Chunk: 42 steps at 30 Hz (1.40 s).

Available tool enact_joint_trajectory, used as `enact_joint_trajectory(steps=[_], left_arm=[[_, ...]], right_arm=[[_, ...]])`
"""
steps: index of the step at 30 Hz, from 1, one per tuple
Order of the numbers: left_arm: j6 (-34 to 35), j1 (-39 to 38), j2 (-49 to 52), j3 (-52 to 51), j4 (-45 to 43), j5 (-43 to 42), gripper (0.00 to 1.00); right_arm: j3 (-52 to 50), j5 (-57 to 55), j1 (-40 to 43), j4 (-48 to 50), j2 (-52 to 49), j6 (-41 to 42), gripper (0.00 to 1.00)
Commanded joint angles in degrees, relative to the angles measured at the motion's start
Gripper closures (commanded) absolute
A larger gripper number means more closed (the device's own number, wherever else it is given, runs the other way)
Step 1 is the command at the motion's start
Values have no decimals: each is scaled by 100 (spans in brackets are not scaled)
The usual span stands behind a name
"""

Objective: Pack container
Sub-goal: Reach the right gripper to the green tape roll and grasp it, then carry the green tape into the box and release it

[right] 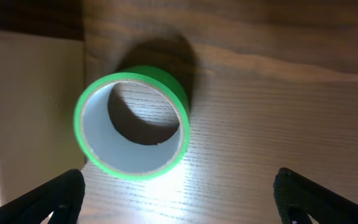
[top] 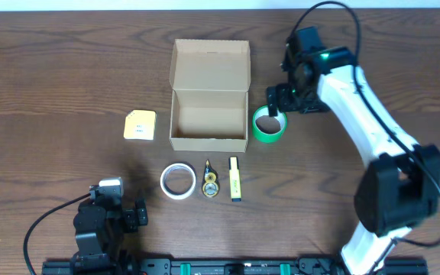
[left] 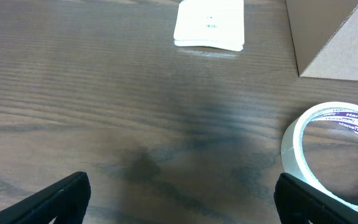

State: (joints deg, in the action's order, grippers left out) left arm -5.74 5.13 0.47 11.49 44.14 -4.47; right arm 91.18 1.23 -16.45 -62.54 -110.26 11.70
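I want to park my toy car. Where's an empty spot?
Bare wood lies left of the yellow pad, and right of the highlighter toward the right arm. Crowded: below the box, around the white tape, and by the green tape.

Overhead: fixed, straight down, far, takes in whole table (top: 67,69). Left wrist: low, near the wood, facing forward toward yellow pad (left: 209,25), box (left: 334,37) corner, white tape roll (left: 291,152). Right wrist: close, looking down on green tape roll (right: 178,90) beside box wall. Overhead also shows all four.
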Motion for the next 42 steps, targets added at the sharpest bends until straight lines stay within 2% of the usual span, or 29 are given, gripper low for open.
enact_joint_trajectory(steps=[1,3,8,10,11,12,14,15,17,22,25,31,34,38,42], left_arm=[[107,-22,-26,-52,175,42,5],[107,-22,-26,-52,175,42,5],[107,-22,-26,-52,175,42,5],[107,-22,-26,-52,175,42,4],[107,-22,-26,-52,175,42,5],[107,-22,-26,-52,175,42,5],[107,-22,-26,-52,175,42,5],[107,-22,-26,-52,175,42,5],[107,-22,-26,-52,175,42,5],[107,-22,-26,-52,175,42,4],[107,-22,-26,-52,175,42,5],[107,-22,-26,-52,175,42,5],[107,-22,-26,-52,175,42,5],[107,-22,-26,-52,175,42,5],[107,-22,-26,-52,175,42,5]], right_arm=[[85,-240,-116,17,-417,-4,4],[85,-260,-122,37,-726,127,12],[85,-278,-111,208,-1147,201,18],[85,-278,-111,275,-1231,201,25],[85,-278,-109,317,-1239,201,31],[85,-313,-109,380,-1248,201,43],[85,-389,-109,452,-1248,201,58],[85,-446,-109,481,-1250,201,76],[85,-535,-109,516,-1250,203,97],[105,-907,-109,433,-1196,199,99],[293,-1189,-111,9,-809,201,99],[374,-1307,-343,-625,898,332,99],[378,-1325,-802,-402,1552,-249,99],[723,-1204,-1397,-280,1421,-922,99],[1106,-691,-1622,-120,960,-1300,99]])
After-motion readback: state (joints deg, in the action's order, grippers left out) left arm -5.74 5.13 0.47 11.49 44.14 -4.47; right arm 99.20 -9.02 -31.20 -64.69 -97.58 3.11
